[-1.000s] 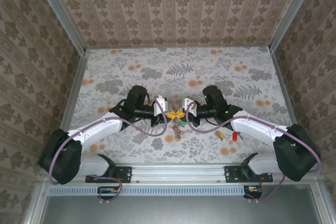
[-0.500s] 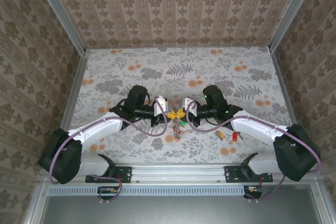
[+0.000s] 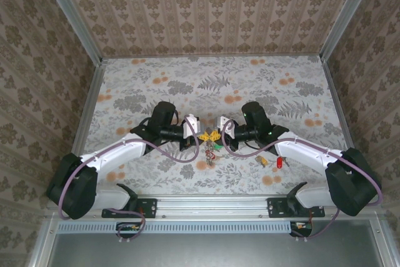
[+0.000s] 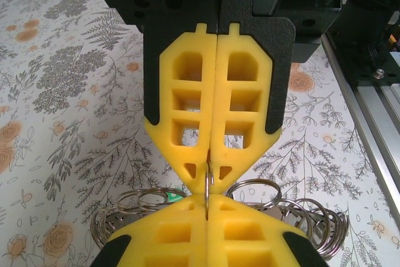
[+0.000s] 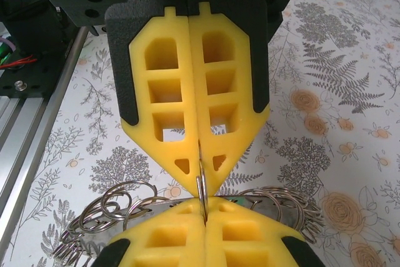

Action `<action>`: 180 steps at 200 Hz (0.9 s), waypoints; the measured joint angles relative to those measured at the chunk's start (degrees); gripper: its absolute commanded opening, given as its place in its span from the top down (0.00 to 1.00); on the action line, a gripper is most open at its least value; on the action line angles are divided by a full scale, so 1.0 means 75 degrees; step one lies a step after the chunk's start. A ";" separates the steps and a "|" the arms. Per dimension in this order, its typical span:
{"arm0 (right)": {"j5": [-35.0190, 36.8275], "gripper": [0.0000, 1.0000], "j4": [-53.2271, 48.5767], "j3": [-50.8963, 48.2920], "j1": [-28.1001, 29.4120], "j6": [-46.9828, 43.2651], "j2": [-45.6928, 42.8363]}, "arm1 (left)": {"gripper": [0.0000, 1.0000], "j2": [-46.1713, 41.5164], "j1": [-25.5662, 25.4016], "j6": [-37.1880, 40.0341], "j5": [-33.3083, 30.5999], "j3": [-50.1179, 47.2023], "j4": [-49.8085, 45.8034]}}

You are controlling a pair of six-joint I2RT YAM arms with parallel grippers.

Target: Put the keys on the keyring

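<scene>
1. Your left jaws and right jaws are both pressing fully shut, meeting tip to tip. Each is pinching the same thin loop of what looks like the keyring, which is standing edge-on between them above the counter.
2. The rest of the keyring's coiled loops are hanging just below the tips, and a green key is peeking out among them.
3. Further out, a red key and a yellow key are lying on the counter beside the right arm, well apart from the ring.
4. Over the last second nothing is visibly shifting in the top view: arms, ring and loose keys are sitting where they were. I am judging that you are pausing in a two-armed hold, perhaps working the ring open. With two keys lying loose, the task is looking unfinished.
5. No brand, label or writing is showing legibly anywhere.
</scene>
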 measured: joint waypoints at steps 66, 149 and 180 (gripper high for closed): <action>0.1163 0.57 -0.0592 -0.0012 -0.0035 0.0970 -0.1279 | 1.00 0.0000 0.0003 -0.0300 -0.0210 -0.0047 0.0402; 0.5278 0.62 -0.4744 0.0501 -0.1498 0.6729 -0.1853 | 1.00 -0.0096 0.0023 -0.0548 -0.0280 -0.0102 0.0469; 0.5281 0.61 -0.5490 0.0050 -0.1510 0.7609 -0.1606 | 1.00 -0.0172 0.0055 -0.0554 -0.0280 -0.0119 0.0466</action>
